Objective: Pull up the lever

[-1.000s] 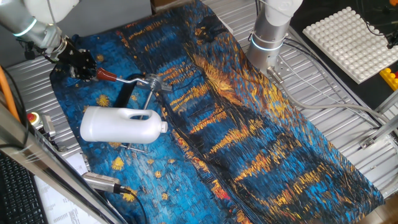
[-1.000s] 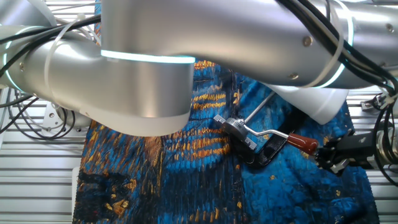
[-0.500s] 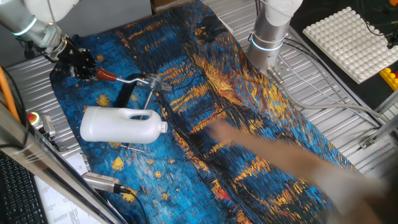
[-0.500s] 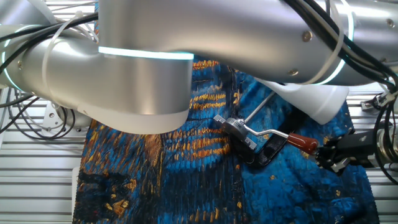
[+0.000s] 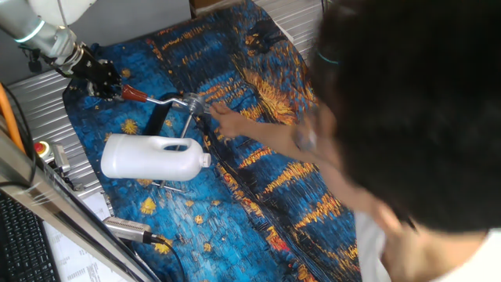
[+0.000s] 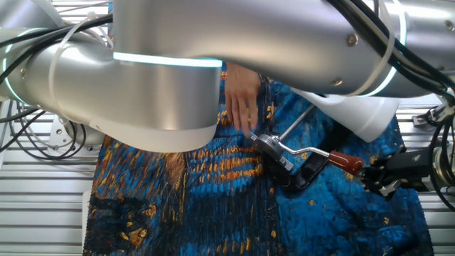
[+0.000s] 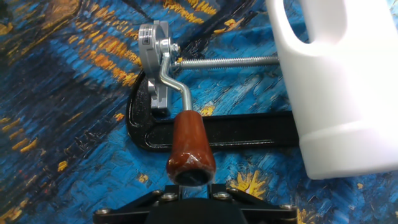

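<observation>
The lever (image 5: pixel 166 99) is a slim silver rod with a red-brown tip (image 5: pixel 133 95), hinged to a small metal clamp (image 5: pixel 192 103) on a black base. It slants up from the clamp, its tip well above the cloth. My gripper (image 5: pixel 106 81) sits just behind the tip end, at the far left. In the hand view the tip (image 7: pixel 189 149) points straight at my gripper (image 7: pixel 191 190), which is nearly closed and holds nothing. The other fixed view shows the lever (image 6: pixel 313 152) and my gripper (image 6: pixel 384 178) just right of its tip.
A big white plastic jug (image 5: pixel 153 157) lies beside the clamp, also on the right in the hand view (image 7: pixel 323 81). A person's hand (image 5: pixel 227 121) reaches to the clamp, and the head fills the right of that view. The robot arm (image 6: pixel 213 71) covers much of the other fixed view.
A person has leaned in over the table and the hand has come up to the clamp. My gripper and the lever have not moved.
</observation>
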You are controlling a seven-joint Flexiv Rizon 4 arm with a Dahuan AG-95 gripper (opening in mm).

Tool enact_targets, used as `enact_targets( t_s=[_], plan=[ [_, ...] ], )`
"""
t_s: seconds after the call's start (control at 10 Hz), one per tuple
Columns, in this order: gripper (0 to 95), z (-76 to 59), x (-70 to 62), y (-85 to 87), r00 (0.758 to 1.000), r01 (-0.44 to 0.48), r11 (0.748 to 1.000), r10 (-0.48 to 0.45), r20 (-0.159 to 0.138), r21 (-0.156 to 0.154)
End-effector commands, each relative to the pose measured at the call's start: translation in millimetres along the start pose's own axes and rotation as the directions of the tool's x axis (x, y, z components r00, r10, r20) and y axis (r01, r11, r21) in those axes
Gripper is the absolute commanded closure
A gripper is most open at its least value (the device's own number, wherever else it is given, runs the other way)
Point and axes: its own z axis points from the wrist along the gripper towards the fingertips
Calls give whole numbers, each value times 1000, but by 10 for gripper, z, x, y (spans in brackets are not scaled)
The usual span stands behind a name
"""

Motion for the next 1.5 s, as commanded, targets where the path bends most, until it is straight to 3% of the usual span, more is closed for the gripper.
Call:
enact_targets(
  t_s=[0.1, 1.5],
  plan=[
    [760, -26, -23, -13, 1000, -4, 1000, 4, 6, -1],
    [760, -274, -308, -65, 999, -32, 999, 32, 18, -4]
  ],
)
